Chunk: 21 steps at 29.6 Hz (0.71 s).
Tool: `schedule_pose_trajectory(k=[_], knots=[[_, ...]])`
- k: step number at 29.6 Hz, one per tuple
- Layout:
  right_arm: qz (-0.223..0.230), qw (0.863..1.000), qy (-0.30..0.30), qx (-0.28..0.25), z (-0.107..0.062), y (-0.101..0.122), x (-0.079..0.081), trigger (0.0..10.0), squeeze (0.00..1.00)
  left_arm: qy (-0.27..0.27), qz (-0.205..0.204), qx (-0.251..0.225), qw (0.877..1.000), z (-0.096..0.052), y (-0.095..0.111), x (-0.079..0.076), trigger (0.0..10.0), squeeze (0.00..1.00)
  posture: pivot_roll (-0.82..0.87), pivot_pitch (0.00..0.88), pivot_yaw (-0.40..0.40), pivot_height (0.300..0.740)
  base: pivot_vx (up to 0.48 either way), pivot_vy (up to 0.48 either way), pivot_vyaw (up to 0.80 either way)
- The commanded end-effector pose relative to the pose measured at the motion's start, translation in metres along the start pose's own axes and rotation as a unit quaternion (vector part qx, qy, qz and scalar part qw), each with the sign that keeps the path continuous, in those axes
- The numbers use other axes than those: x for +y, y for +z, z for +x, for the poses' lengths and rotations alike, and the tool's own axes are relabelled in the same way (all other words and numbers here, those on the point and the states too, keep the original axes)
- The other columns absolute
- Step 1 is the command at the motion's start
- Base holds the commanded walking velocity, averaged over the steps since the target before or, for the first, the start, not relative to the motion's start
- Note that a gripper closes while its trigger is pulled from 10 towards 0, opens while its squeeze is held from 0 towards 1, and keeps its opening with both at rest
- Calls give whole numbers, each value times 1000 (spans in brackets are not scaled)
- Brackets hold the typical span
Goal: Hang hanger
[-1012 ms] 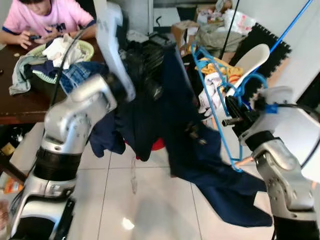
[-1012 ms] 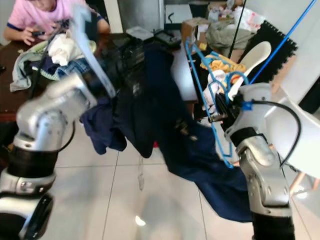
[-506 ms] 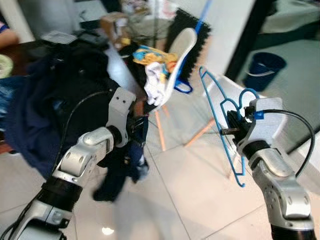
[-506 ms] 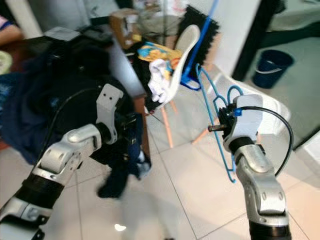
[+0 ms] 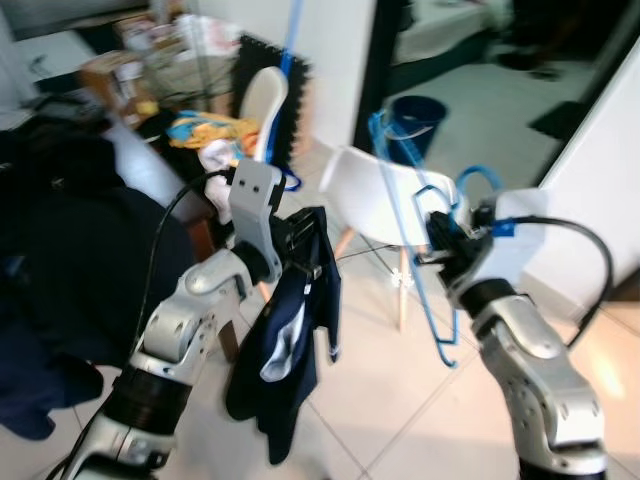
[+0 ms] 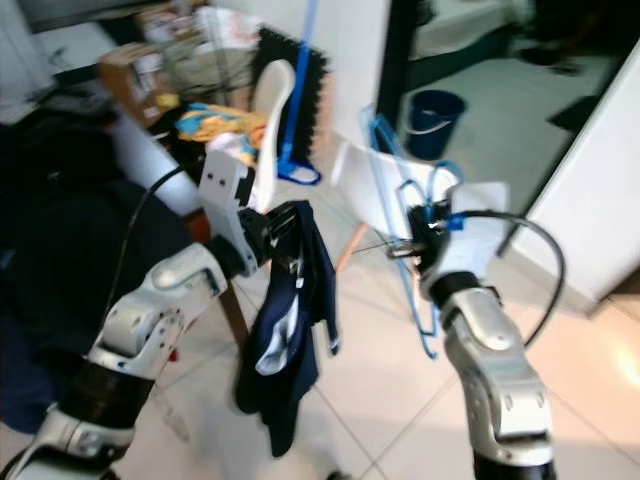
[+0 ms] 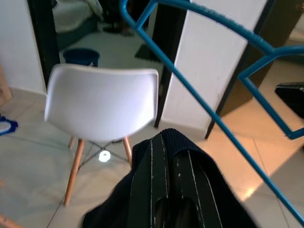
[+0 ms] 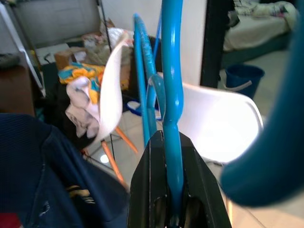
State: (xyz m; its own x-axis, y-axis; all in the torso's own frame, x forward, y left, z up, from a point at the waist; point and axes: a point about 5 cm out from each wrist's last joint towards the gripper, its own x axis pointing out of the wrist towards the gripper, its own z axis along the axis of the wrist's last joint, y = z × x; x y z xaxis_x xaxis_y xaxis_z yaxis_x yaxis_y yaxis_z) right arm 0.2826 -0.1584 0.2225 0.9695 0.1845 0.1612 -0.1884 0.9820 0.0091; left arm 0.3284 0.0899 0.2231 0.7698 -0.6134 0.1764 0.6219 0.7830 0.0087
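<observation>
Glossy blue plastic hanger (image 8: 172, 90), ribbed navy cloth garment (image 5: 290, 345), glossy floor tiles (image 5: 385, 400).

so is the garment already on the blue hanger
No, the dark garment hangs from the left gripper, apart from the blue hanger clamped in the right gripper.

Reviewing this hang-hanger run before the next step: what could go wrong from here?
1. The garment dangles low from the left gripper toward the floor; it could drag or get stepped on.
2. The right gripper pinches one thin bar of the hanger, which might twist or slip.
3. The white chair stands close behind the hanger and could snag it.
</observation>
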Motion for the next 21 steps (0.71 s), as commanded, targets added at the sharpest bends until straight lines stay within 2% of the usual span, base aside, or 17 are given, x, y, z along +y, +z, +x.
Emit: schedule_pose_trajectory(k=[1, 3, 6, 9, 14, 21], knots=[[2, 1000, -1, 3, -2, 0, -1, 10000, 0, 18, 21, -5, 1000, -1, 1, 3, 10000, 0, 22, 146, 13, 740, 0, 0, -775], [2, 1000, -1, 3, -2, 0, -1, 10000, 0, 18, 21, -5, 1000, -1, 1, 3, 10000, 0, 22, 146, 13, 740, 0, 0, -775], [2, 1000, 3, 4, -3, 0, -2, 10000, 0, 42, 56, 7, 997, 2, 0, 12, 10000, 0, 16, 138, 16, 740, 0, 0, -779], [4, 1000, 5, 2, -3, 0, -2, 10000, 0, 48, 70, 6, 996, 4, 3, 15, 10000, 0, 13, 132, 16, 740, 0, 0, -781], [8, 1000, 7, -3, -4, 2, 1, 10000, 0, 39, 62, -2, 997, 8, 5, 11, 10000, 0, 5, 126, 21, 740, 0, 0, -780], [3, 1000, -2, 19, -13, -9, 1, 10000, 0, 44, 57, 21, 997, 0, -13, 6, 10000, 0, -7, 122, 15, 740, 0, 0, -778]])
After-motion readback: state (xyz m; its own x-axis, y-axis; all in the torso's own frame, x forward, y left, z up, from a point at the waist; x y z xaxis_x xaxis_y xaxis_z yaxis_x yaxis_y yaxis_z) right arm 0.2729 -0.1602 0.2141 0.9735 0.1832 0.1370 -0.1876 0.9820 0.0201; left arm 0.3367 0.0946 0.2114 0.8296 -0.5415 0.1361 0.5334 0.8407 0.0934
